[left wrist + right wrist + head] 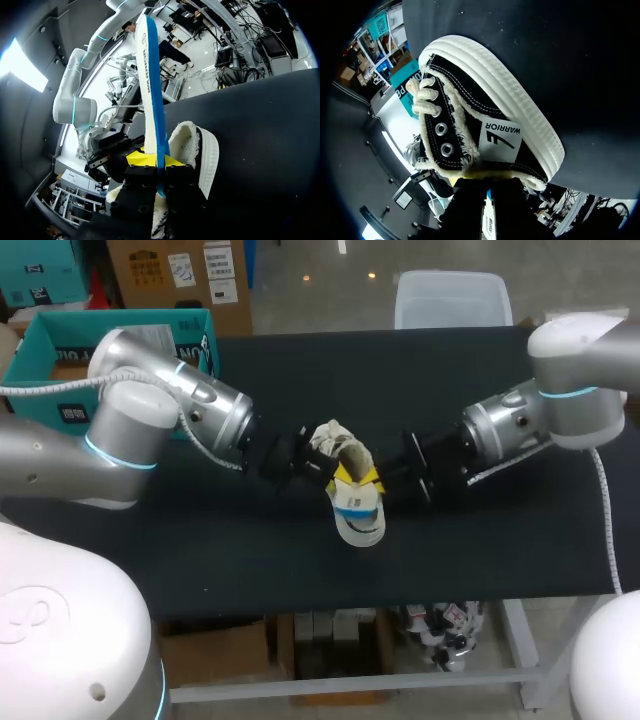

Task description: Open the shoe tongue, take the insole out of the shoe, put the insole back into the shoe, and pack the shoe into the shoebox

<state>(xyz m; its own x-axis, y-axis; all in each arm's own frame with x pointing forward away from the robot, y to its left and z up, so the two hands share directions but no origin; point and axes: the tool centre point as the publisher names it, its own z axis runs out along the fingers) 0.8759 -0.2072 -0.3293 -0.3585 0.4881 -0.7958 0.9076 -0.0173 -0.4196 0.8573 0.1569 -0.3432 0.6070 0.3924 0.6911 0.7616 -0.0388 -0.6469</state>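
Your left hand [156,161] is closed on the white, blue-edged insole [150,75], one yellow tip on each face, and the insole sticks out ahead of it, just beside the fleece-lined shoe [200,150]. Your right hand [487,192] is closed on the shoe's collar from the opposite side. The shoe lies near the middle of the black worktop [480,560].

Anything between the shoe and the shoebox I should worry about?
Only the left arm crosses the line from the shoe to the teal shoebox at the far left corner; no loose thing shows there.
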